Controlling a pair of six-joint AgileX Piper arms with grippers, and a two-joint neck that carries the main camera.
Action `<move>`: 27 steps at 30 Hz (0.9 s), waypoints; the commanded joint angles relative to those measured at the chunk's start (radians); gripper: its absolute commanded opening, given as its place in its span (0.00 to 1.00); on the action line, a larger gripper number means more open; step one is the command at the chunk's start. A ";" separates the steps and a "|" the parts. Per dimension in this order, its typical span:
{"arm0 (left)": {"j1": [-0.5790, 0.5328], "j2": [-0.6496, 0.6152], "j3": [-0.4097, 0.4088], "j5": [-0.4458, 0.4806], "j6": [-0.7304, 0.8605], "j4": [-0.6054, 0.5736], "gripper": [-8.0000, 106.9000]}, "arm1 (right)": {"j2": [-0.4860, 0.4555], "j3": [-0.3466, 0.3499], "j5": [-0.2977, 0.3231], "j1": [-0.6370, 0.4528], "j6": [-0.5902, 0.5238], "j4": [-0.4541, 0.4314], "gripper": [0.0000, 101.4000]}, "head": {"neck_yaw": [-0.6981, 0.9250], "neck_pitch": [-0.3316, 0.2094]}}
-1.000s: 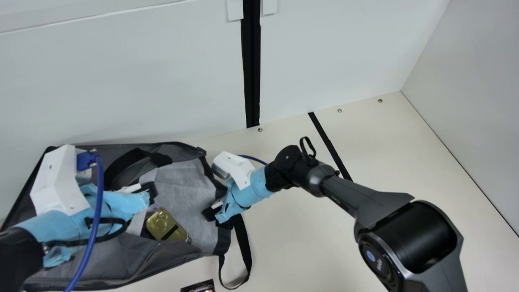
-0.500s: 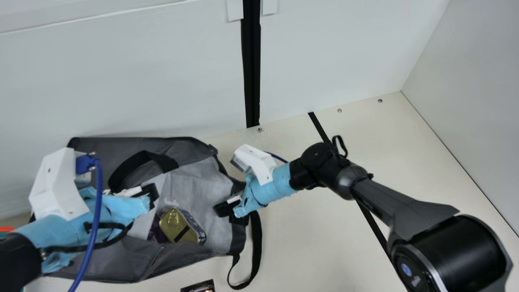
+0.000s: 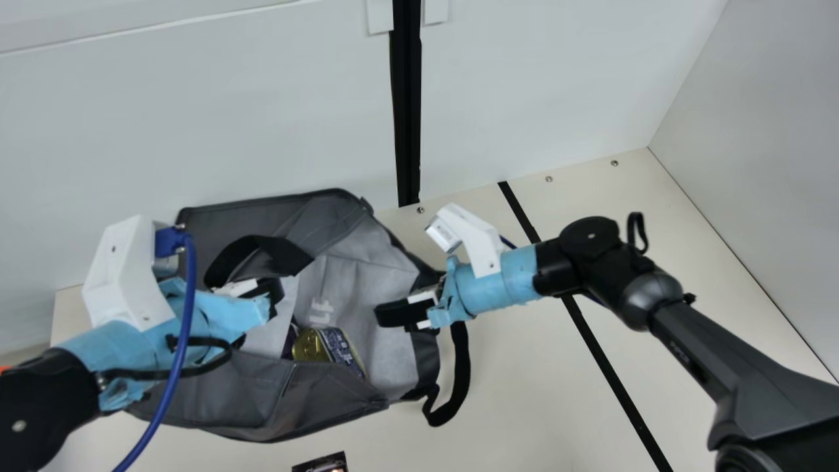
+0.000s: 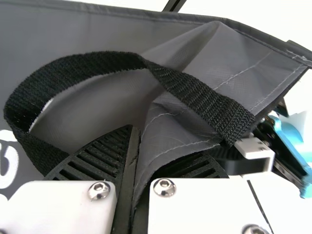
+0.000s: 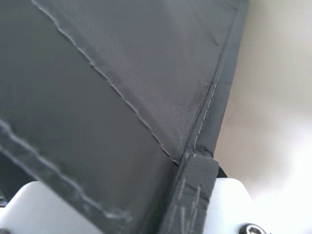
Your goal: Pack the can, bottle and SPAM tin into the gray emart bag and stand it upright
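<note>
No word reads whole: pale letters (image 3: 321,312) on the light-gray panel (image 3: 388,308) of the gray fabric bag (image 3: 229,396), fine print on the dark-blue side of the gold-topped metal tin (image 3: 339,347) in it, cut-off white characters (image 4: 9,163) on the bag's dark-gray wall (image 4: 58,36).

Beyond your right gripper (image 3: 394,316), you face white wall panels (image 3: 216,124) with a black upright strip (image 3: 408,118) between them. Below it lies the cream counter (image 3: 524,393); to its right, a black line (image 3: 605,364) and, farther off, a pale side wall (image 3: 773,164).
</note>
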 commanded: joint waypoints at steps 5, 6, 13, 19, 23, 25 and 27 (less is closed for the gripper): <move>-0.017 0.004 -0.011 -0.042 0.008 -0.020 0.00 | -0.065 0.028 0.033 -0.018 0.017 0.047 0.00 | -0.001 -0.023; -0.021 0.003 -0.012 -0.050 0.009 -0.022 0.00 | -0.077 0.034 0.033 -0.017 0.021 0.054 0.00 | -0.001 -0.023; -0.053 -0.003 -0.028 -0.091 0.014 -0.036 0.00 | -0.172 0.066 0.033 -0.015 0.060 0.087 0.00 | -0.001 -0.023; -0.076 -0.014 -0.038 -0.107 0.039 -0.062 0.00 | -0.260 0.085 0.033 -0.028 0.110 0.105 0.00 | -0.001 -0.023; -0.078 -0.030 -0.035 -0.110 0.079 -0.097 0.00 | -0.317 0.091 0.033 -0.046 0.152 0.115 0.00 | -0.001 -0.023; -0.076 -0.041 -0.033 -0.106 0.103 -0.118 0.00 | -0.345 0.090 0.033 -0.057 0.175 0.118 0.00 | -0.001 -0.023; -0.071 -0.054 -0.030 -0.100 0.129 -0.141 0.00 | -0.372 0.087 0.033 -0.069 0.199 0.122 0.00 | -0.001 -0.023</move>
